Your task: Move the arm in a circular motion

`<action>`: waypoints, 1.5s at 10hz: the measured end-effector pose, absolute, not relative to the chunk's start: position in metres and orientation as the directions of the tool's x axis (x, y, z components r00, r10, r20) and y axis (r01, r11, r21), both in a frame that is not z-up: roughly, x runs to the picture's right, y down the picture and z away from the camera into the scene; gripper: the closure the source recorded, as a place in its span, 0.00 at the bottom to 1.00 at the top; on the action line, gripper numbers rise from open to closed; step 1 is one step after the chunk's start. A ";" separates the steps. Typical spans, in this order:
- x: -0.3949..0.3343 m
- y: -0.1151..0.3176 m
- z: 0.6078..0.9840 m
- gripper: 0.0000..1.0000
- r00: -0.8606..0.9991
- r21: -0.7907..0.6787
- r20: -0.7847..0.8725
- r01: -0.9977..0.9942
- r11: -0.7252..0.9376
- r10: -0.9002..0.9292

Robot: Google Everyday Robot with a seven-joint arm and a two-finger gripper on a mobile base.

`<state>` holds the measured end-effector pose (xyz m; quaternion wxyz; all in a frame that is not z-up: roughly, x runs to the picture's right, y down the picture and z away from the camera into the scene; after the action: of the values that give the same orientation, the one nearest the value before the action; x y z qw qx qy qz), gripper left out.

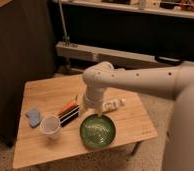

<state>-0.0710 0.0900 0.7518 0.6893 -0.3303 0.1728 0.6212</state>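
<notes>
**Arm circling low over a cluttered surface: here's what I'd worry about**

Going left to right on the wooden surface [45, 92]: there's a small blue thing [33, 116] near the left edge. Just beside it is a white cup [50, 125], standing upright. Next come some orange and black sticks [68, 112] lying at an angle, close to the cup. Then there's a green bowl [97, 131] toward the front edge, and a little white item [113, 104] lying on its side just behind the bowl.

The arm [140, 80] comes in from the right and bends at a chunky elbow over the middle of the surface. From there it drops down so the tool [93, 107] ends up right above the bowl's far rim, between the sticks and the white item. The tool looks very close to the bowl, but I can't say whether it's touching. The tool is partly open.

The task is only to draw a circle with the arm, so nothing needs grabbing. My worry is height. If the circle is traced much lower, a leftward swing could shove the sticks into the cup and tip it. A rightward swing could roll the white item off the surface. Dipping lower could catch the bowl's rim and drag it. A wide loop could also bring the elbow close to the grey rail [85, 50] behind it.
</notes>
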 end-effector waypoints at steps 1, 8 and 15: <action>-0.080 0.067 0.769 0.35 0.175 -0.239 -0.631 -0.971 0.026 0.756; 0.006 -0.051 0.831 0.35 0.040 -0.091 -0.541 -0.996 -0.011 0.840; 0.168 -0.023 0.788 0.35 -0.217 0.079 -0.474 -0.976 -0.205 0.853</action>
<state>0.1678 -0.0226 0.7880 0.6030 -0.1663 0.1841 0.7582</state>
